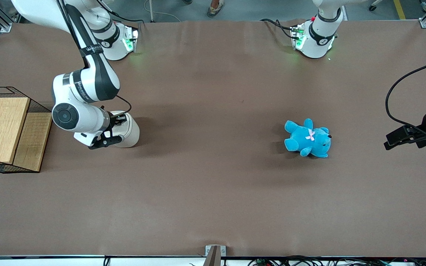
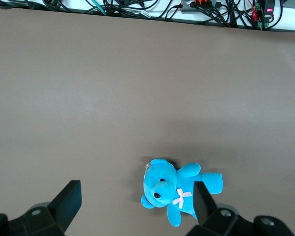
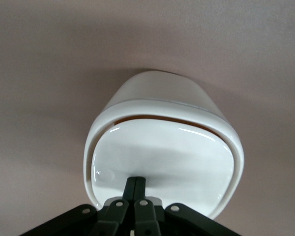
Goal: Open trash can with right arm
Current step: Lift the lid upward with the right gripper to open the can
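Observation:
The cream-white trash can [image 1: 128,130] stands on the brown table toward the working arm's end, partly hidden by my right arm's wrist. In the right wrist view its glossy lid [image 3: 162,152] fills the middle, with a thin tan gap showing along one edge. My right gripper [image 3: 136,181] is shut, fingers pressed together with nothing between them, and its tips rest on or just above the lid near its rim. In the front view the gripper [image 1: 118,119] is right over the can.
A black wire basket with a wooden top [image 1: 4,129] stands at the working arm's end of the table. A blue teddy [image 1: 308,138] lies toward the parked arm's end, also in the left wrist view [image 2: 179,191].

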You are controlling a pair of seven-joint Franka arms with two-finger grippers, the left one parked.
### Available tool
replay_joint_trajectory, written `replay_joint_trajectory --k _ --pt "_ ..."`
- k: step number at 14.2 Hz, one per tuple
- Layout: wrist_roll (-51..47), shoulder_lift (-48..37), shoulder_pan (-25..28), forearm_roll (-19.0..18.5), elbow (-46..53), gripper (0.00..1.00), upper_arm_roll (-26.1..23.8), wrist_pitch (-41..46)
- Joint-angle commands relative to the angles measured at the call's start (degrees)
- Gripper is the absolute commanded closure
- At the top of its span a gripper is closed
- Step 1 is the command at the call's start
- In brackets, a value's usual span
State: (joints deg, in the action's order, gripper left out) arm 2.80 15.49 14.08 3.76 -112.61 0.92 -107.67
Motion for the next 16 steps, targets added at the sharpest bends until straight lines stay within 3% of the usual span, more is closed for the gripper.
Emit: replay_joint_trajectory --k 1,5,6,7,8,9,16 --pt "0.63 0.16 -0.63 0.55 9.82 1.0 0.58 11.73" --pt "0.55 -1.94 -1.69 -0.06 21.89 0.99 0.67 20.65" --pt "0.54 -3.08 -2.82 -0.06 23.12 0.96 0.67 20.65" --pt "0.54 -3.88 -4.05 -0.06 24.35 0.86 0.58 20.65" --pt "0.63 -4.41 -4.84 -0.06 25.24 0.5 0.67 20.65" --pt "0.63 -5.11 -5.63 -0.5 25.42 0.01 0.75 20.13" --pt "0.46 -11.69 -10.04 -1.47 25.77 0.0 0.58 14.94"
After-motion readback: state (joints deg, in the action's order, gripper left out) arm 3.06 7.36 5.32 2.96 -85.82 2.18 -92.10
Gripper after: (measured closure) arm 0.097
